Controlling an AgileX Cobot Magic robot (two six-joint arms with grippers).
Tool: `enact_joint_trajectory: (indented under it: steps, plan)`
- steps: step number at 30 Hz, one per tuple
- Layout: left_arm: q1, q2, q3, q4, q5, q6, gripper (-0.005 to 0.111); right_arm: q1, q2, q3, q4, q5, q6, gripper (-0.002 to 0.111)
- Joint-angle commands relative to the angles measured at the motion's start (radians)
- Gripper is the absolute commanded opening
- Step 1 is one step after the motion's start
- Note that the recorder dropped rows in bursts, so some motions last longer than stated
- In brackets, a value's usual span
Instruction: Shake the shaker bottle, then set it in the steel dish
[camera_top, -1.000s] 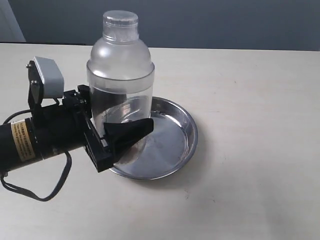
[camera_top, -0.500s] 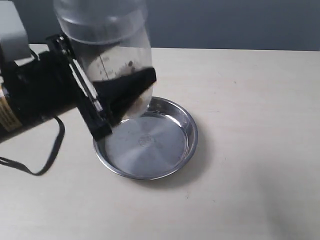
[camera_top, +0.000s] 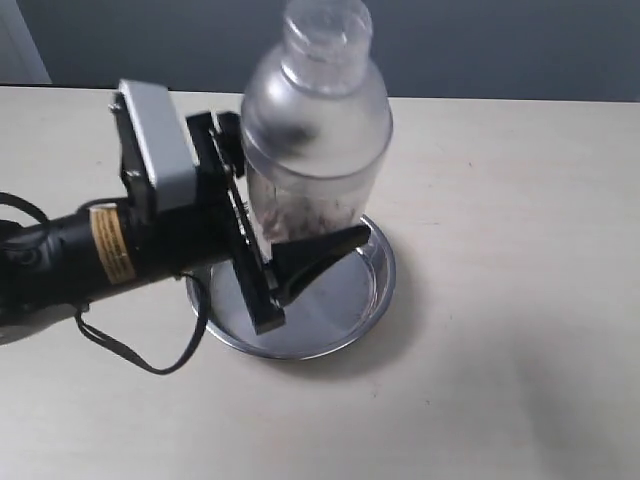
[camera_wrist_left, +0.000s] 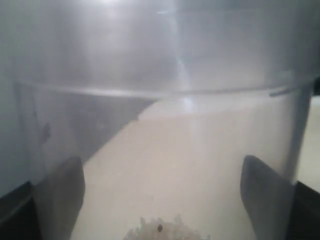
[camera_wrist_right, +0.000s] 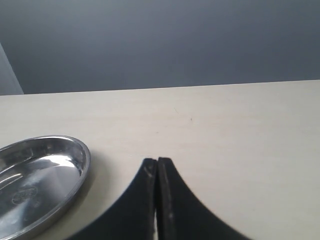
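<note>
Counting in the exterior view, we record one shaker bottle (camera_top: 318, 140), one steel dish (camera_top: 378, 282) and one arm. The left gripper (camera_top: 300, 235) clamps the bottle's lower body at frame centre, above the dish. Only this view shows both together. In the left wrist view, the bottle fills the frame between two dark fingers (camera_wrist_left: 60, 195). The right wrist view alone shows the right gripper (camera_wrist_right: 157, 167), its fingers pressed together, with the dish at lower left.
</note>
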Motion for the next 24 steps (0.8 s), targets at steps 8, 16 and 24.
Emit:
enact_joint_trajectory:
  steps: [8,16,24]
  plan:
    - [0.138,0.163,-0.076,0.025,-0.008,-0.243,0.000,-0.004,-0.004,0.001,0.004,-0.013,0.000,-0.001]
    - [0.197,0.248,-0.193,0.212,-0.008,-0.380,0.000,-0.004,-0.004,0.001,0.004,-0.013,0.000,-0.001]
    - [0.197,0.352,-0.266,0.222,-0.008,-0.380,0.000,-0.004,-0.004,0.001,0.004,-0.012,0.000,-0.001]
